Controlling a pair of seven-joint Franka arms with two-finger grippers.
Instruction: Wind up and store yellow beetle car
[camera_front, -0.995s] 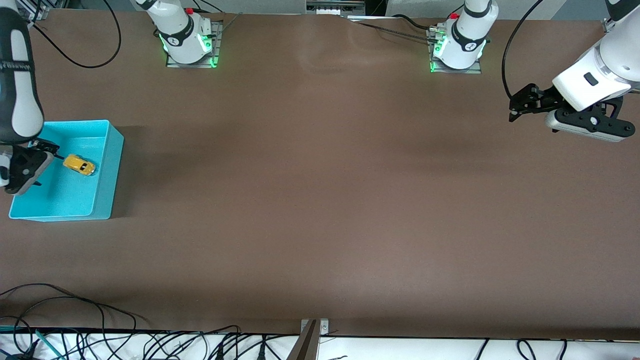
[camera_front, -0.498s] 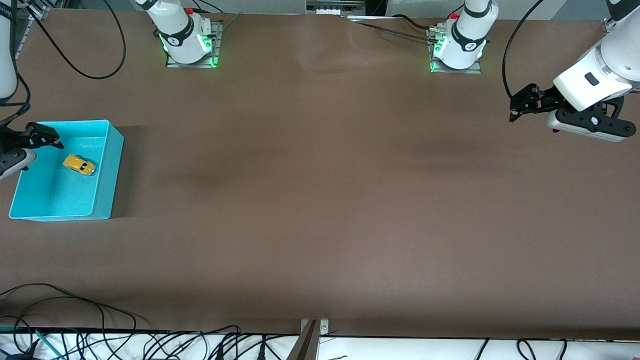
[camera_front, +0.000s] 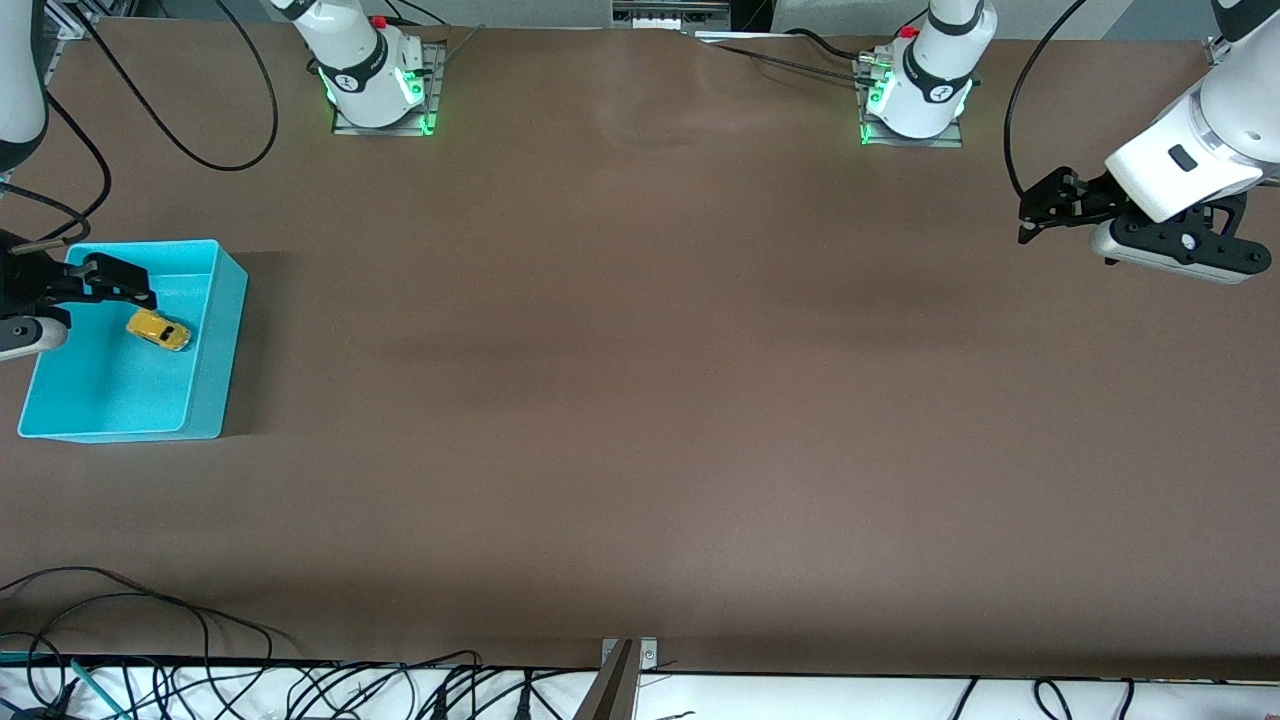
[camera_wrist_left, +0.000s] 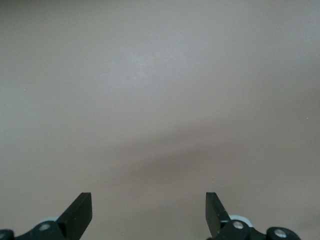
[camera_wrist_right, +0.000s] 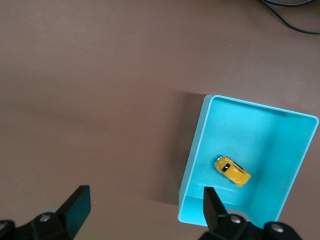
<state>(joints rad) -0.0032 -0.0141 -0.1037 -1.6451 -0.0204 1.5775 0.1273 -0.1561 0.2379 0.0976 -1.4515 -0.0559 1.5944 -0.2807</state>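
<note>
Table (camera_front: 640, 400): brown mat, wide bare stretch mid-span; cables (camera_front: 150, 690) tangled along camera-side edge. Arm bases lit green along top of front view.

Yellow beetle car (camera_front: 158, 329) sits in teal bin (camera_front: 225, 340) at right arm's end, same spot as a second ago. Right gripper (camera_front: 95, 285) over bin's edge, jaws wide, holding nothing; a second ago it hung lower in bin with forearm covering corner, now lifted off.

Left gripper (camera_front: 1040, 210) waits over left arm's end, jaws wide, empty, unmoved.
</note>
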